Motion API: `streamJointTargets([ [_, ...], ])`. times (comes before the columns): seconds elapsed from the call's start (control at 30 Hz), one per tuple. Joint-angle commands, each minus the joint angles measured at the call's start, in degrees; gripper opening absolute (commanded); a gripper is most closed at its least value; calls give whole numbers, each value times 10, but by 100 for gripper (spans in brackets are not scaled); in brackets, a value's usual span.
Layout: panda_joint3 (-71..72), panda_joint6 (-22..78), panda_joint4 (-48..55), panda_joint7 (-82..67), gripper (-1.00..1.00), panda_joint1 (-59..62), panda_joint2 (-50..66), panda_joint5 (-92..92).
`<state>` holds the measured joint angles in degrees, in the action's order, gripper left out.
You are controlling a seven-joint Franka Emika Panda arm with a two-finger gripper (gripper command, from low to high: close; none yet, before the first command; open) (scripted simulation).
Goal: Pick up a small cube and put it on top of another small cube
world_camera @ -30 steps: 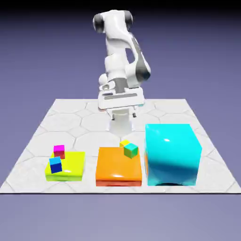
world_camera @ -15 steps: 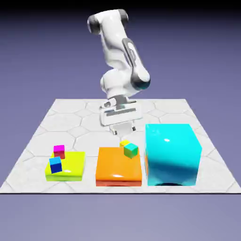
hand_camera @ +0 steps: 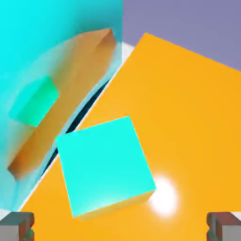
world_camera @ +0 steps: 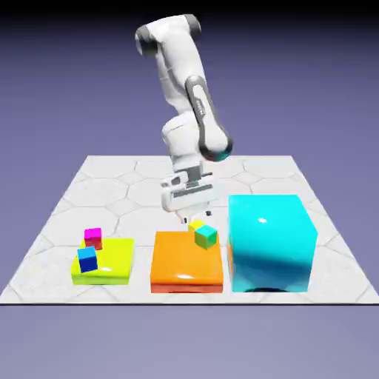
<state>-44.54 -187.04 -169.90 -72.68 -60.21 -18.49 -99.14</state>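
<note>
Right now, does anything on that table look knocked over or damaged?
Nothing looks tipped or damaged. The green cube sits flat on the orange block; its twin on the big cyan block is only a reflection.

White glare burns at five o'clock of centre on the orange block [hand_camera: 188, 117]; the cyan block's reflections [hand_camera: 70, 84] look soft.

You have no text, label, brand, number or sign that can be read in either view.
</note>
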Motion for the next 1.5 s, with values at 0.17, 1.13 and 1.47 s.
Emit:
streamJointTargets([
  [0.17, -58, -17, -12, -150, 0, -77, 18, -129],
  [1.13, -63, 234, -6, -209, -100, -195, 331, -290],
  [1.47, -105, 42, -19, -285, -100, -172, 123, -277],
])
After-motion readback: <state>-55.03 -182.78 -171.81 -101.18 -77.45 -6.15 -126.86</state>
